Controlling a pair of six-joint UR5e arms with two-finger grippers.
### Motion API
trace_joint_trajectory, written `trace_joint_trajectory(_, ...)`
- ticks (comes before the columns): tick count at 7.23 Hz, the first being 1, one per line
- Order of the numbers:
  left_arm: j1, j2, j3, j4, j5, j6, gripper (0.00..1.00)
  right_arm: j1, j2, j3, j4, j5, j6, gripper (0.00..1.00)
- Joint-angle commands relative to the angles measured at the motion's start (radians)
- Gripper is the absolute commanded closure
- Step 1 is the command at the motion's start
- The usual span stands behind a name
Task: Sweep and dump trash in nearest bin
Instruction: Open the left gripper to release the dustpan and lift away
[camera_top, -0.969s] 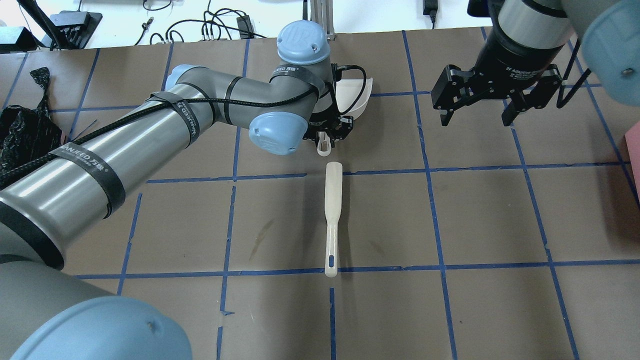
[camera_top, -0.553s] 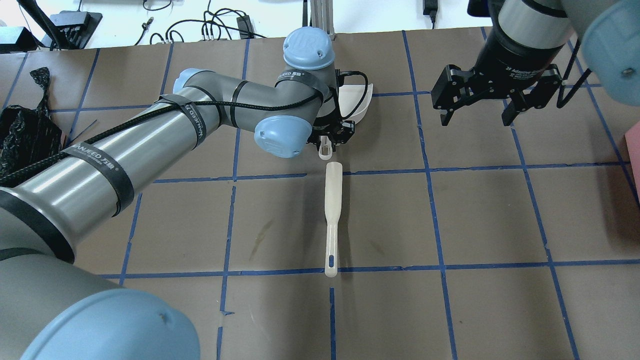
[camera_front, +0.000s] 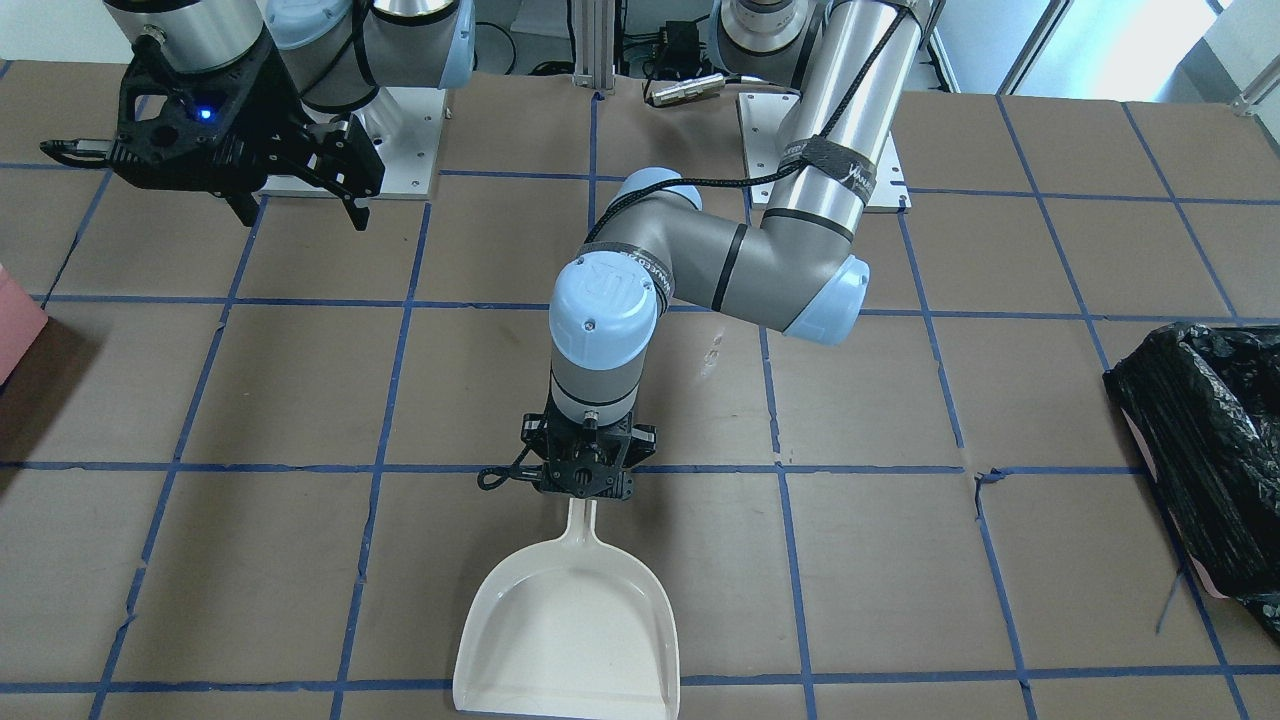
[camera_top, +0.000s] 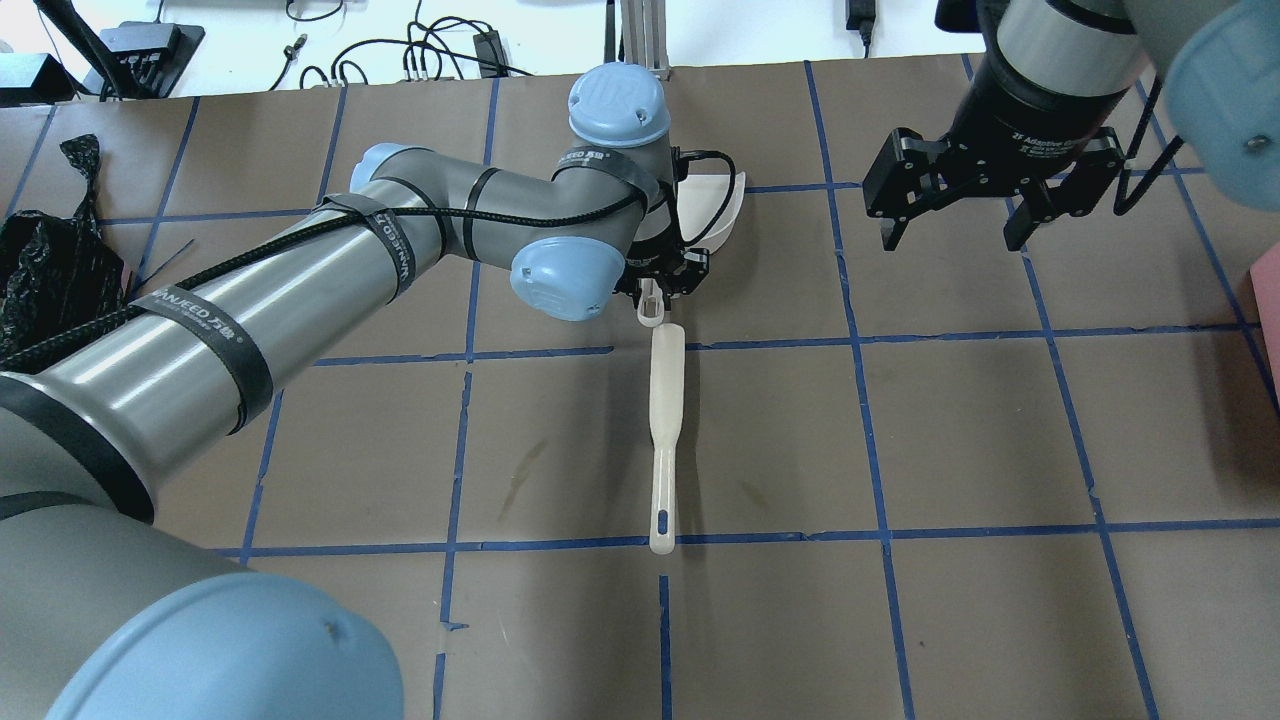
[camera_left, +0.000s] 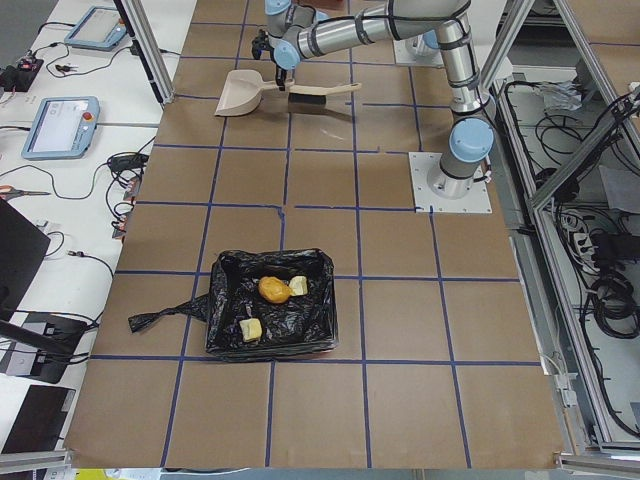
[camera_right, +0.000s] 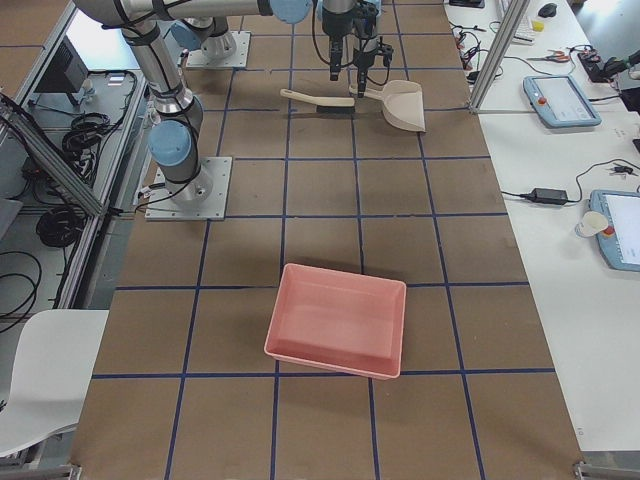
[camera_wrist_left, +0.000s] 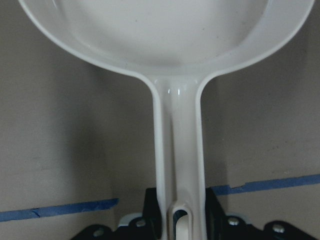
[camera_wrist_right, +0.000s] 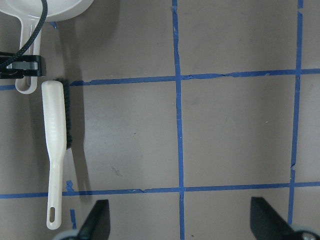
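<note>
The three trash pieces lie inside the black-bagged bin (camera_left: 270, 305): a round orange-brown lump (camera_left: 272, 290), a pale scrap (camera_left: 298, 286) and a yellowish chunk (camera_left: 250, 328). The bin also shows in the front view (camera_front: 1200, 440) and the overhead view (camera_top: 40, 270). My left gripper (camera_front: 590, 482) (camera_top: 660, 282) is shut on the handle of an empty white dustpan (camera_front: 570, 630) (camera_wrist_left: 175, 150) lying low on the table. A white brush (camera_top: 665, 420) (camera_wrist_right: 55, 145) lies just behind the handle's end. My right gripper (camera_top: 950, 238) (camera_front: 300, 215) is open and empty, held above the table.
A plain pink box (camera_right: 335, 320) stands on my right side of the table; its corner shows in the overhead view (camera_top: 1265, 310). Cables and devices lie beyond the table's far edge (camera_top: 430, 50).
My left wrist has shifted slightly right and toward me with the dustpan, so the handle's end now sits close to the brush head. The right arm has not moved.
</note>
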Motion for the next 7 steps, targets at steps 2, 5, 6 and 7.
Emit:
trace_joint_trajectory(2,0.0,0.003,-0.003,-0.002,-0.008,0.002,0.24,0.0,0.0,0.0,0.0,0.0,0.0,0.0)
trace_joint_trajectory(5,0.009,0.048,0.015,-0.017,-0.002,0.017,0.0,0.0,0.002,-0.003,0.0,0.0,0.0,0.0)
trace_joint_trajectory(6,0.032,0.072,0.014,-0.031,-0.001,0.023,0.0,0.0,0.002,-0.003,0.0,0.0,0.0,0.0)
trace_joint_trajectory(7,0.082,0.107,0.015,-0.131,0.001,0.043,0.0,0.0,0.002,-0.003,0.001,0.0,0.0,0.0)
